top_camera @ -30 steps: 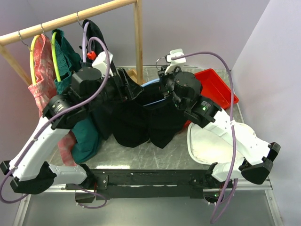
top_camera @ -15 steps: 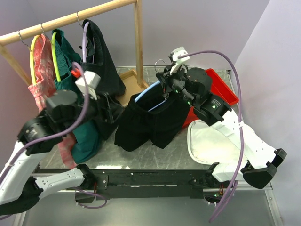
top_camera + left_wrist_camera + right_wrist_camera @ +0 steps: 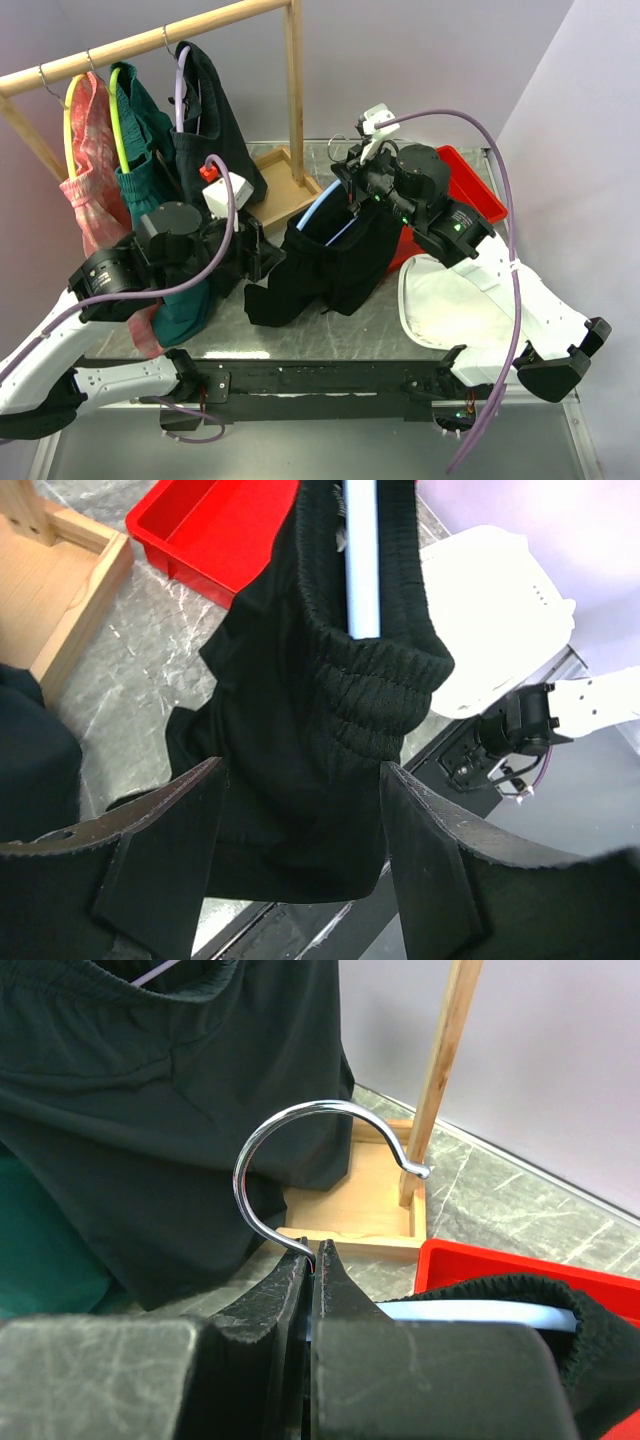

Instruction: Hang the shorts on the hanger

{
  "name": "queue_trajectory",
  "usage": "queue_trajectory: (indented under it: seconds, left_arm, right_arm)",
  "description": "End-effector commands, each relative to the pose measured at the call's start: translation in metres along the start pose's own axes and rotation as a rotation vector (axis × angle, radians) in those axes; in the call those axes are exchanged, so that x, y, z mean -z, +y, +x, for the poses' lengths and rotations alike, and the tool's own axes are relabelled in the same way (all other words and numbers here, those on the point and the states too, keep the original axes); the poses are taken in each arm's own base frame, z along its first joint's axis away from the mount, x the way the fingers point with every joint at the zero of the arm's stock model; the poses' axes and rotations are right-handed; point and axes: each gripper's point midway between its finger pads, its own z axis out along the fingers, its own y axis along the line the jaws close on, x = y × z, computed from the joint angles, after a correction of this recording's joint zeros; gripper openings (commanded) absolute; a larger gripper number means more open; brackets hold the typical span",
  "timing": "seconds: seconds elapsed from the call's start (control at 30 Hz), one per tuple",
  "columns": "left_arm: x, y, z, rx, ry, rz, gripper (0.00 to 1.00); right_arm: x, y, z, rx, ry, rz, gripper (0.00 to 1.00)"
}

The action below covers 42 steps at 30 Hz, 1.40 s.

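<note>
The right gripper (image 3: 312, 1258) was clenched on the hanger (image 3: 480, 1315) just below its metal hook (image 3: 290, 1120). No gap showed between its 2 fingers, and the hook curved up directly above them. The gripper held the hanger tilted above the table (image 3: 400, 320), in front of the red tray (image 3: 465, 185).

The shorts (image 3: 335, 250) hung on this hanger. In the left wrist view the light blue bar ran inside the ribbed waistband, and the black fabric fell down from it. The lower part of the shorts reached the table (1 leg seemed to rest on the surface).

The left gripper (image 3: 268, 255) was released – its 2 fingers (image 3: 160, 850) stood wide apart and grasped nothing. The shorts hung just in front of its fingertips, in line with the gap between them – from above, the gripper was at the left side of the shorts, low and near the table. I could not tell if the fabric touched the fingers. The wooden base (image 3: 70, 590) of the clothes rack lay further back.
</note>
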Motion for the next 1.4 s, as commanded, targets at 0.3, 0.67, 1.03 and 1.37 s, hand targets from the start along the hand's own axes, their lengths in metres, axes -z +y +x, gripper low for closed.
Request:
queue_trajectory:
  seconds: [0.3,0.67,1.03,1.37]
  left_arm:
    - [-0.006,-0.016,-0.001,-0.038,-0.010,0.068,0.70]
    - [-0.007,-0.016,0.008,-0.032,0.016,0.079,0.70]
    - [-0.018,-0.005,0.016,-0.054,0.023,0.026,0.70]
    - [-0.025,0.005,0.008,-0.052,-0.062,-0.020,0.37]
  right_arm:
    - [0.004,0.005,-0.046,-0.052,-0.150,-0.016,0.00]
    - [-0.003,-0.001,-0.045,-0.069,-0.144,0.020,0.00]
    - [-0.004,0.001,-0.046,-0.081,-0.155,0.011,0.00]
    - [0.005,0.018,-0.051,-0.079,-0.173,-0.084,0.00]
